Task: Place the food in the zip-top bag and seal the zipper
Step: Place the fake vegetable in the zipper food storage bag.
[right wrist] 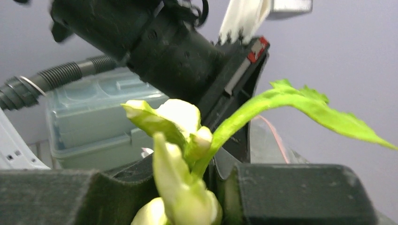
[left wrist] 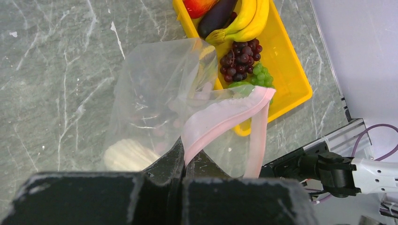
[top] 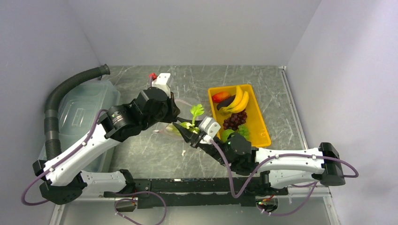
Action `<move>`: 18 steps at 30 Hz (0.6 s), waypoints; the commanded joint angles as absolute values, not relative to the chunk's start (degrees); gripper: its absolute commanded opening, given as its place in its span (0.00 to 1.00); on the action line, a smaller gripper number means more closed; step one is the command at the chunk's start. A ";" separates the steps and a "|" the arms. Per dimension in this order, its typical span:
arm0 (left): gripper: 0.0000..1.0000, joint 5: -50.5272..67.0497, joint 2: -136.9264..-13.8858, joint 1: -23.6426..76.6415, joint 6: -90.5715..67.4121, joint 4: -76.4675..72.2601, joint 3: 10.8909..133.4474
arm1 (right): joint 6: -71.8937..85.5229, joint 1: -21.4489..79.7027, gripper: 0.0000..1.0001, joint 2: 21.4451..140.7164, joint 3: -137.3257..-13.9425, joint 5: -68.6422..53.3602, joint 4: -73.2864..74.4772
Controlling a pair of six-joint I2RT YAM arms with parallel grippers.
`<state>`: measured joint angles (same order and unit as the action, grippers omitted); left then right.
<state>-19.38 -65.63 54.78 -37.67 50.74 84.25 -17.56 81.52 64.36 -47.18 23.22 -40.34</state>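
Yellow tray [top: 264, 137] w/ bananas [top: 240, 99], eggplant [top: 226, 103], grapes [top: 234, 120], clear crinkly bag [left wrist: 155, 93] mouth open, pink zipper [left wrist: 220, 119] pinched in L gripper [left wrist: 183, 157] jaws, R gripper [right wrist: 211, 173] jaws clamp celery [right wrist: 180, 187].

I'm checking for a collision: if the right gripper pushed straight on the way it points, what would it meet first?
Probably the left gripper, shut on the zip-top bag by its zipper, close ahead. The celery that the right gripper holds would touch first. Depth is unclear.
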 commanded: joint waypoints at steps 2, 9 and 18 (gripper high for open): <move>0.00 -20.62 -64.60 54.84 -37.68 50.25 87.95 | -19.34 81.75 0.00 63.00 -49.90 29.22 -33.09; 0.00 -20.74 -64.42 54.81 -37.27 50.10 88.01 | -19.68 82.35 0.00 62.15 -49.90 29.79 -32.60; 0.00 -17.00 -65.19 54.76 -37.36 49.04 88.38 | -22.42 82.35 0.00 66.83 -50.19 31.22 -36.03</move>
